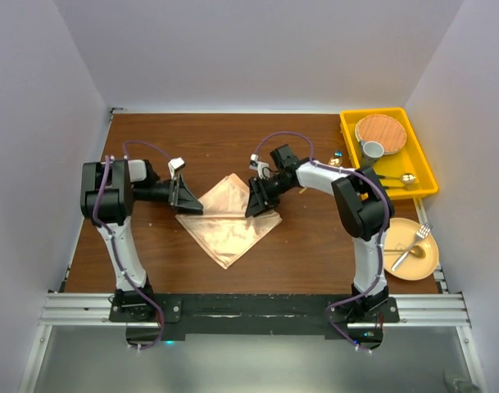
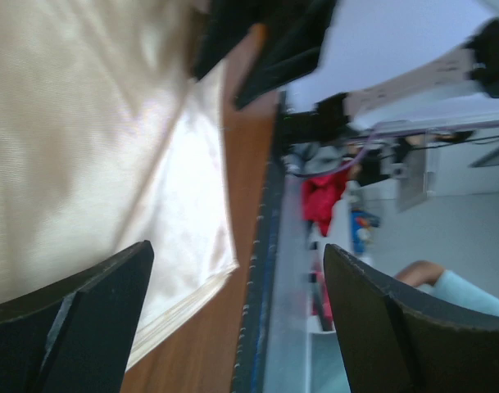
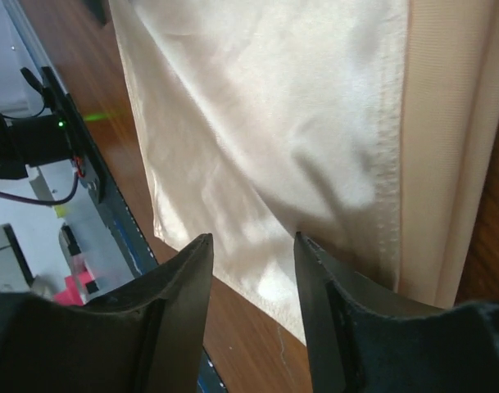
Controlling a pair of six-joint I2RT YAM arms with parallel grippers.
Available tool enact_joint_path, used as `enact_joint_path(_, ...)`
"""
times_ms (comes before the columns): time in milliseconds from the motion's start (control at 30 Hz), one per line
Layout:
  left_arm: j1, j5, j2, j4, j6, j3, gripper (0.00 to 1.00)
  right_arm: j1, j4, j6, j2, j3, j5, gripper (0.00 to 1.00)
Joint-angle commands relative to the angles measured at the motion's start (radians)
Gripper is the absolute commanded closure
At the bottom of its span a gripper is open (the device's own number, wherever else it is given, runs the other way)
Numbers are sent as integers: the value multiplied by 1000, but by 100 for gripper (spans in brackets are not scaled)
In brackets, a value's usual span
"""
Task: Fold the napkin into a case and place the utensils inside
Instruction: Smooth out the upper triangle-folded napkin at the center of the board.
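While the left end effector (image 1: pixel 186 196) and right end effector (image 1: pixel 257 199) stand jaws apart, holding nothing, the folded napkin (image 1: pixel 229 219) lies on the counter (image 1: pixel 315 246) between them; pinching one layer only could drag the fold open.

My left gripper (image 2: pixel 237 252): jaws wide apart. My right gripper (image 3: pixel 251 241): jaws narrowly parted. Both reach inward toward each other, the right angled downward, the left nearly level.
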Motion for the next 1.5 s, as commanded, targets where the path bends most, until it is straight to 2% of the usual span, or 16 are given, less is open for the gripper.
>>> enact_joint_path(0,0,-377,-230,520,-715,-33,2,7,-33,-11,-119,-3,53,45)
enact_joint_path(33,0,-448,-322,626,-756,-40,0,7,-31,-5,-129,-6,67,42)
enact_joint_path(100,-10,-613,-340,552,-744,83,0,7,-34,-2,-168,-8,79,38)
enact_joint_path(233,7,-680,-487,605,-772,117,0,7,-56,-26,-241,0,114,28)
enact_joint_path(333,-9,-697,-639,749,-761,45,0,9,-34,-5,-280,0,111,23)
enact_joint_path(467,-92,-979,-850,1014,-756,-134,0,41,61,82,-273,-6,82,9)
enact_joint_path(533,-90,-1011,-976,1262,-773,-226,0,78,117,122,-255,-6,81,7)
enact_joint_path(600,-89,-1077,-1026,1319,-862,-302,0,105,192,194,-236,-8,65,5)
enact_joint_path(633,-84,-1074,-1023,1284,-888,-278,0,127,226,229,-221,-10,56,5)
enact_joint_path(733,-92,-886,-939,1124,-1004,-244,0,170,337,342,-164,-14,27,4)
enact_joint_path(767,-96,-808,-914,1097,-1102,-254,0,176,361,362,-137,-14,18,4)
enact_joint_path(867,-101,-719,-859,1145,-1271,-386,0,193,411,432,-81,-8,-8,3)
enact_joint_path(1000,-99,-690,-787,1311,-1368,-494,6,196,538,541,-23,-11,-36,2)
enact_joint_path(1300,-147,-623,-627,1409,-1451,-552,35,198,699,685,49,-40,-119,2)
enact_joint_path(1333,-148,-623,-621,1406,-1453,-563,43,198,711,696,64,-42,-123,2)
enact_joint_path(1467,-151,-654,-596,1366,-1432,-583,60,196,759,738,94,-57,-140,2)
